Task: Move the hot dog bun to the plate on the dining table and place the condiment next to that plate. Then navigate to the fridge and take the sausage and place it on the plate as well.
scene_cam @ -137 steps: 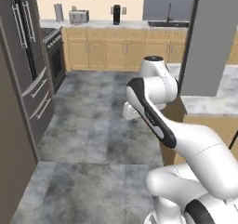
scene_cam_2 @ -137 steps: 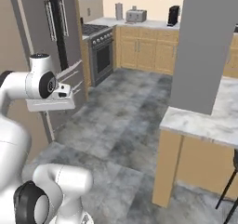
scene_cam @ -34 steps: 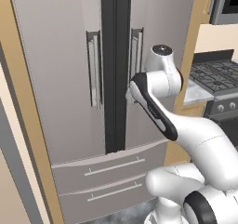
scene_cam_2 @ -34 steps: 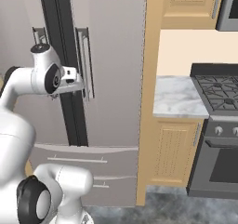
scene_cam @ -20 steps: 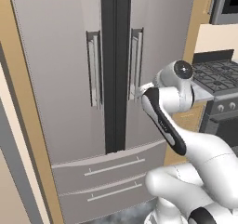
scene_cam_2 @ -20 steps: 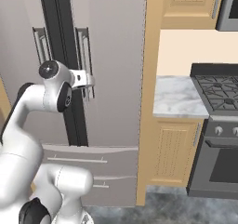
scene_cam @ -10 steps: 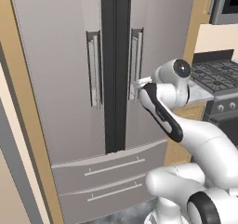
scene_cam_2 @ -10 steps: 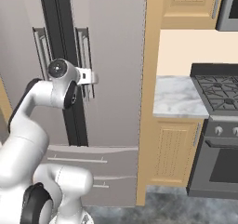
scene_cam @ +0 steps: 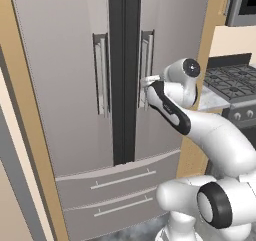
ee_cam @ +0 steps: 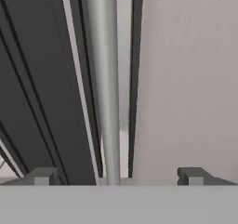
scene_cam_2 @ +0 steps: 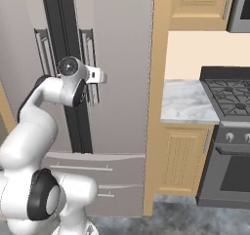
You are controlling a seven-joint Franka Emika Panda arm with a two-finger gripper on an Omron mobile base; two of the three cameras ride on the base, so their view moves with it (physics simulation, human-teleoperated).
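Note:
The fridge (scene_cam: 60,85) (scene_cam_2: 122,58) stands right in front of me, tall and grey, both doors shut. My gripper (scene_cam: 146,81) (scene_cam_2: 100,75) reaches the vertical handle (scene_cam: 147,50) (scene_cam_2: 89,48) of the right door at about mid height. In the hand view my gripper (ee_cam: 117,175) is open, and the handle bar (ee_cam: 104,79) runs up between the two fingertips (ee_cam: 42,174) without either touching it. The hot dog bun, the plate, the dining table, the condiment and the sausage are out of view.
Two fridge drawers (scene_cam: 120,180) sit below the doors. A wooden side panel (scene_cam_2: 156,107) borders the fridge on the right. Beyond it are a marble counter (scene_cam_2: 185,102) over a wooden cabinet (scene_cam_2: 180,156) and a stove (scene_cam: 230,85) (scene_cam_2: 229,97).
The base drove across the kitchen to the fridge, then stood still. Over the last second the hand swung in to the right door's handle, jaws staying open.

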